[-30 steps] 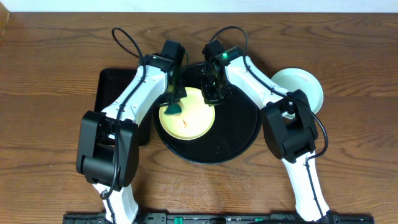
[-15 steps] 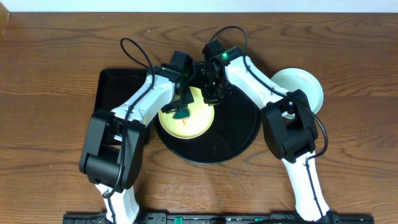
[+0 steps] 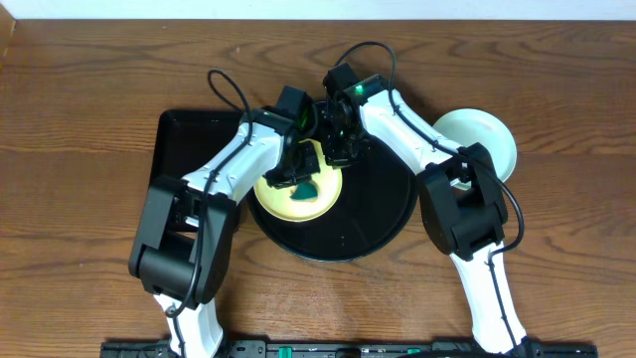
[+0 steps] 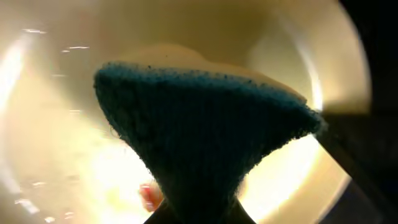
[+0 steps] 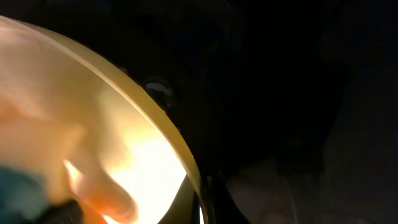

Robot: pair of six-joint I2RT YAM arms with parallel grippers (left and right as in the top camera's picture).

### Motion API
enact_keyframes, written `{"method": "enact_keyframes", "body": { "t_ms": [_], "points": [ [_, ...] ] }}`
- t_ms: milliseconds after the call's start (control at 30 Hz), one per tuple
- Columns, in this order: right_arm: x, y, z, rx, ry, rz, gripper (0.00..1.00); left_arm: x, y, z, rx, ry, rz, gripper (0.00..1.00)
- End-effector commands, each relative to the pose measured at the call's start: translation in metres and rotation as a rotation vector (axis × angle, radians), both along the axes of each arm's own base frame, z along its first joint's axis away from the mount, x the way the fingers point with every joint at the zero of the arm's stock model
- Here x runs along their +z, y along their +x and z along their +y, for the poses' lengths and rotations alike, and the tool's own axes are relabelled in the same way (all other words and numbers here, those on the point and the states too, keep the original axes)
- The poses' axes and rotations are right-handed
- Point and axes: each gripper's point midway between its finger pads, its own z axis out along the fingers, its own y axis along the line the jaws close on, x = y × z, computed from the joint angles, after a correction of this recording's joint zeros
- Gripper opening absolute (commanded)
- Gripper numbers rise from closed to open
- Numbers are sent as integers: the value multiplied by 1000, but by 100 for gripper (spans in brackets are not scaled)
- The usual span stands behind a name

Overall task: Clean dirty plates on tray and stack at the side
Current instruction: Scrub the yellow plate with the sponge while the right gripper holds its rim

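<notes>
The yellow plate (image 3: 283, 207) lies in the left half of the round black tray (image 3: 383, 214), which sits mid-desk. The left gripper (image 3: 295, 174) is closed tight on a teal sponge (image 4: 205, 143) and presses it flat against the plate's inner face. A bit of red smear (image 4: 148, 196) shows just beside the sponge's lower edge, so the wiping looks unfinished. The right gripper (image 3: 341, 151) is at the plate's far rim with its jaws closed. It appears to pinch that thin rim, most likely to keep the light plate from sliding under the scrubbing (the right wrist view shows the rim running up to the jaws, but doesn't confirm the pinch).

A mint plate (image 3: 492, 139) rests on the desk just off the tray's right edge, which I take to be the stacking spot. A rectangular black tray (image 3: 184, 149) lies at the left.
</notes>
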Motion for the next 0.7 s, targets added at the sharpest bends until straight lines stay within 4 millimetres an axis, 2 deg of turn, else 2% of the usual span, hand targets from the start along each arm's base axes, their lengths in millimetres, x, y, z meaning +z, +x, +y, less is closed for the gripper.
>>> {"method": "enact_keyframes", "body": {
  "t_ms": [0,100,267,467,667],
  "points": [
    [-27,-3,-6,-12,-76,8,1,-4,1,0,-72,22,-25,8],
    [-27,-4,-6,-8,-76,7,1,-4,23,25,-23,170,-124,8],
    [-27,-3,-6,-9,-76,7,1,-2,32,45,117,269,-164,8],
    [-27,-3,-8,-43,-35,48,1,-2,29,51,187,291,-150,8],
    [-44,-11,-8,-41,67,157,1,-6,11,52,168,292,-71,8]
  ]
}}
